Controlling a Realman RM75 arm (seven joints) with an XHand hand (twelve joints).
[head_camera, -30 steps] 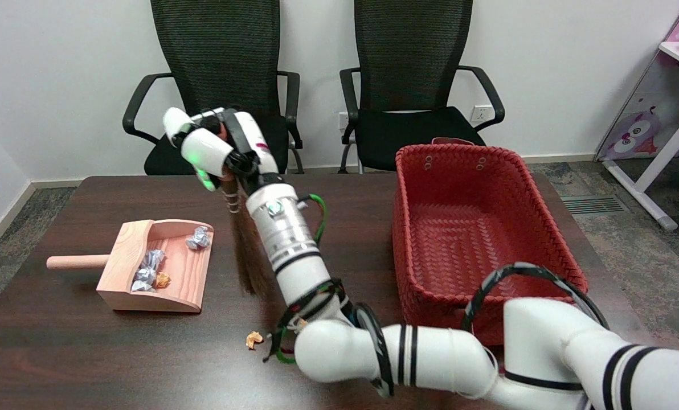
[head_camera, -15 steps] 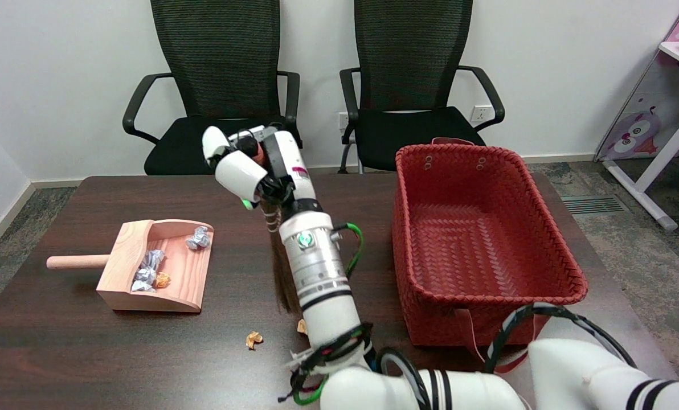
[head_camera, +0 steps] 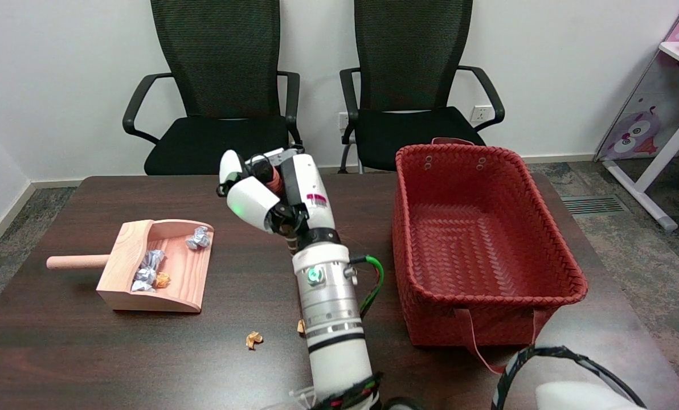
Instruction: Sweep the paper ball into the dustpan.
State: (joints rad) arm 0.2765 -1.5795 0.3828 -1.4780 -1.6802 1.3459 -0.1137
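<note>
My right hand is raised over the middle of the table and grips the red-brown handle of a small broom. The broom hangs down behind my forearm, which hides its bristles. An orange paper ball lies on the dark table, left of my forearm. A second small orange scrap peeks out right beside the forearm. The wooden dustpan lies to the left, its mouth facing right and its handle pointing left. Several crumpled paper balls sit in it.
A large red woven basket fills the right side of the table, close to my forearm. Two black office chairs stand behind the far edge. The table top runs on below the orange ball.
My arm has swung to the right and nearer, carrying the broom away from the dustpan. The bristles, seen earlier left of the forearm, are now hidden behind it. The paper balls have not moved.
</note>
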